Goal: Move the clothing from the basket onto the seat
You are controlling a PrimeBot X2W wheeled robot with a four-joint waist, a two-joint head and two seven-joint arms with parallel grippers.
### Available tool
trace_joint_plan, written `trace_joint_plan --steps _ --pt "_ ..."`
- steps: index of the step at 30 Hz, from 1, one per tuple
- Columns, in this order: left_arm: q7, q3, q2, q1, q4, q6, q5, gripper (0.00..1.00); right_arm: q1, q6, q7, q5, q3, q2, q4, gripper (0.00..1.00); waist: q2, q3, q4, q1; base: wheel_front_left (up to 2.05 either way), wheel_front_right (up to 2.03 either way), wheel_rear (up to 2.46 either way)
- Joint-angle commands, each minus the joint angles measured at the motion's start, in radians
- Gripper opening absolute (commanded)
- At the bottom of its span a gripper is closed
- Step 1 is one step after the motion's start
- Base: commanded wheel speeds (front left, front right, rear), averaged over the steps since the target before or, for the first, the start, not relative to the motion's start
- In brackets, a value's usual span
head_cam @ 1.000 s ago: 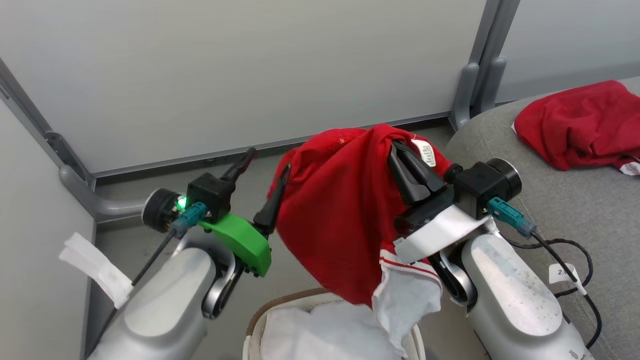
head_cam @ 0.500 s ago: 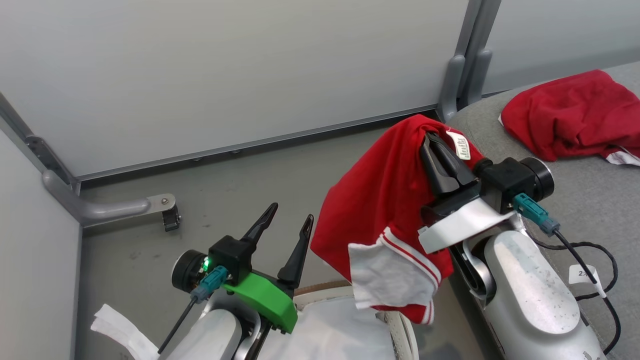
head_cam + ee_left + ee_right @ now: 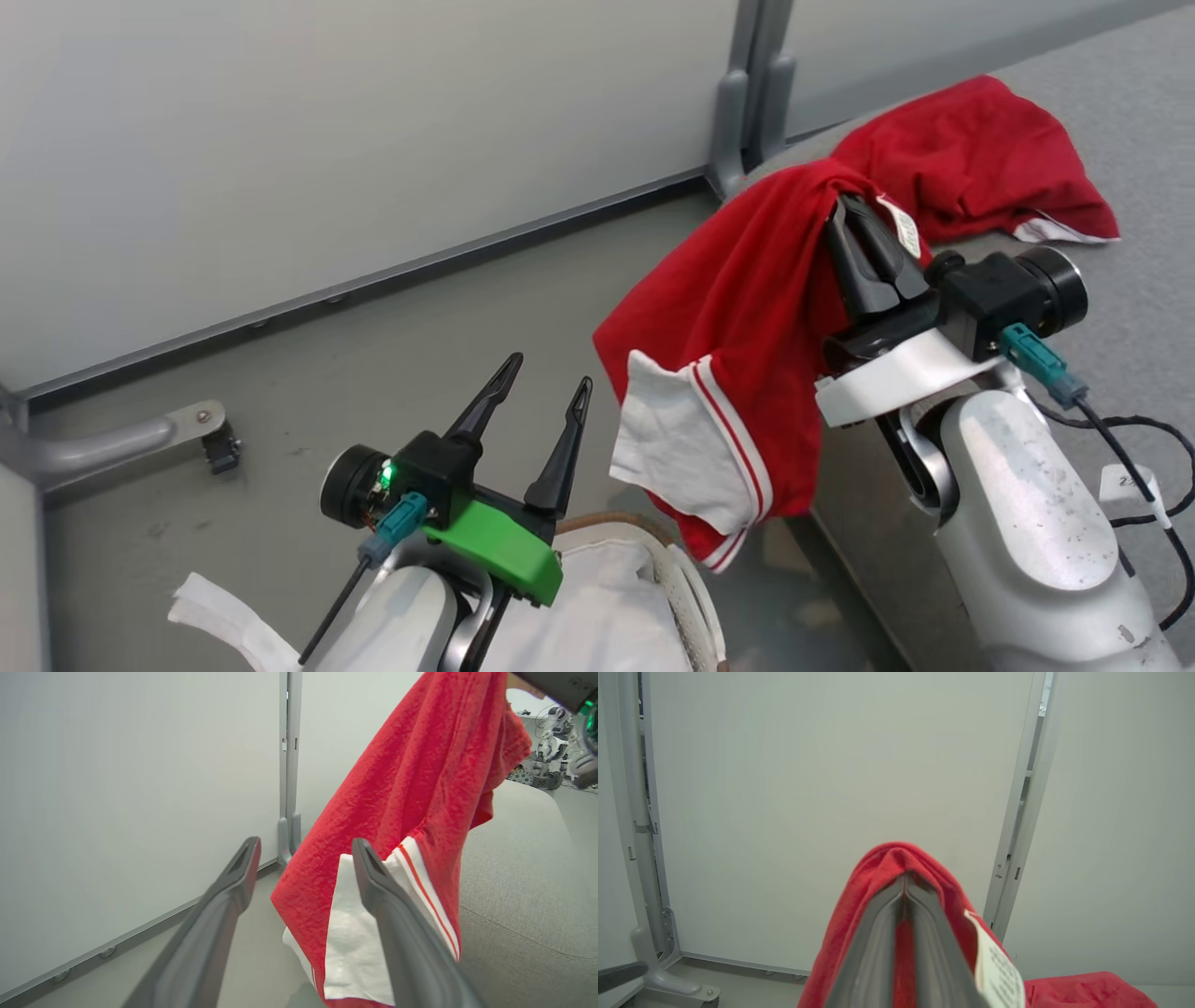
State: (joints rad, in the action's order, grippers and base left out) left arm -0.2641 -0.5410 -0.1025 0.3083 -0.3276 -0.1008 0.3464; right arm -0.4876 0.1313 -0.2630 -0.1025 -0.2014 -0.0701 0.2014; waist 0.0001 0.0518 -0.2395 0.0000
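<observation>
My right gripper (image 3: pixel 840 201) is shut on a bright red garment (image 3: pixel 747 299) with white-striped trim, a white panel and a small white tag (image 3: pixel 903 227). It hangs in the air beside the edge of the grey seat (image 3: pixel 1134 121). In the right wrist view the red garment (image 3: pixel 882 863) drapes over my shut right gripper (image 3: pixel 905 877). A second red garment (image 3: pixel 971 163) lies crumpled on the seat. Lower left, my left gripper (image 3: pixel 551 371) stands open and empty above the basket (image 3: pixel 686 583), apart from the cloth. The left wrist view has the left gripper (image 3: pixel 306 847) in front of the hanging garment (image 3: pixel 411 788).
Pale partition panels stand behind, with a grey post (image 3: pixel 747 103) at the seat's corner and a floor bracket (image 3: pixel 191 431) at the left. The basket's white lining (image 3: pixel 597 621) shows at the bottom. A black cable (image 3: pixel 1125 425) trails from the right wrist over the seat.
The head view has swung toward the seat. My left gripper dropped away from the red garment to above the basket. The right gripper still grips the garment, now closer to the seat's edge.
</observation>
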Motion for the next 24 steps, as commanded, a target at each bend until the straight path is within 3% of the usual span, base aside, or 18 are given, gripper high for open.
trace_joint_plan --steps 1,7,13,24 --pt "0.000 0.009 0.006 0.002 0.006 -0.006 -0.019 1.00 -0.016 -0.001 -0.003 0.008 0.008 -0.012 0.003 0.00 -0.0001 0.045 -0.109 0.0000 0.00 0.00 0.00" --pt "0.000 0.017 0.013 0.026 0.012 -0.019 -0.050 1.00 -0.036 -0.001 -0.003 0.012 0.030 -0.029 0.008 0.00 -0.0001 0.092 -0.219 0.0000 0.00 0.00 0.00" --pt "0.000 0.011 0.016 0.041 0.005 -0.026 -0.070 1.00 -0.035 -0.001 -0.003 0.010 0.056 -0.024 0.003 0.00 -0.0001 0.121 -0.287 0.0000 0.00 0.00 0.00" --pt "0.000 -0.018 0.014 0.058 -0.005 -0.030 -0.081 1.00 -0.092 -0.001 -0.003 0.025 0.113 -0.054 -0.017 0.00 -0.0001 0.155 -0.276 0.0000 0.00 0.00 0.00"
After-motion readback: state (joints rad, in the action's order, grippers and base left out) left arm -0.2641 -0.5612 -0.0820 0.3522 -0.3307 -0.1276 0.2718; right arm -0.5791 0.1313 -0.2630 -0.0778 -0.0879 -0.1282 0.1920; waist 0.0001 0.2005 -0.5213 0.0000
